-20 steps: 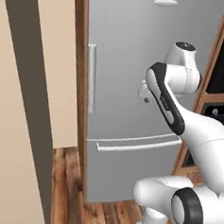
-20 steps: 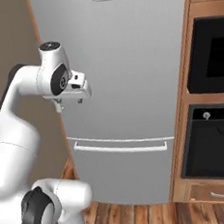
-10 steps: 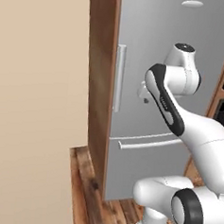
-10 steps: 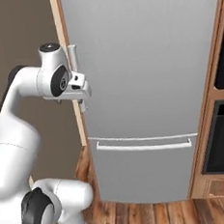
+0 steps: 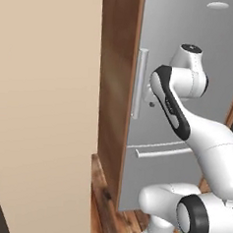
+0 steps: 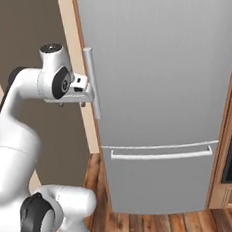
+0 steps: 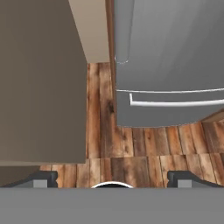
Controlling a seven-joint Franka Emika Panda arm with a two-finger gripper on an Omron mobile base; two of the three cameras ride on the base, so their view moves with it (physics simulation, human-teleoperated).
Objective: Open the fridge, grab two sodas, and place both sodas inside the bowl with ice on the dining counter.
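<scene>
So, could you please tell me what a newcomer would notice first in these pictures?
The tall grey fridge, door shut, dominates the scene. The white arm's pincer, jaws open, hangs well short of the long vertical handle on the door's left edge. Below runs the drawer's horizontal handle.

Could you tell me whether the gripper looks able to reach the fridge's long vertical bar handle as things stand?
Probably not yet: the open gripper is still well short of the tall grey-silver fridge's long vertical bar handle, nothing between them, and its jaws do not yet straddle the bar.
</scene>
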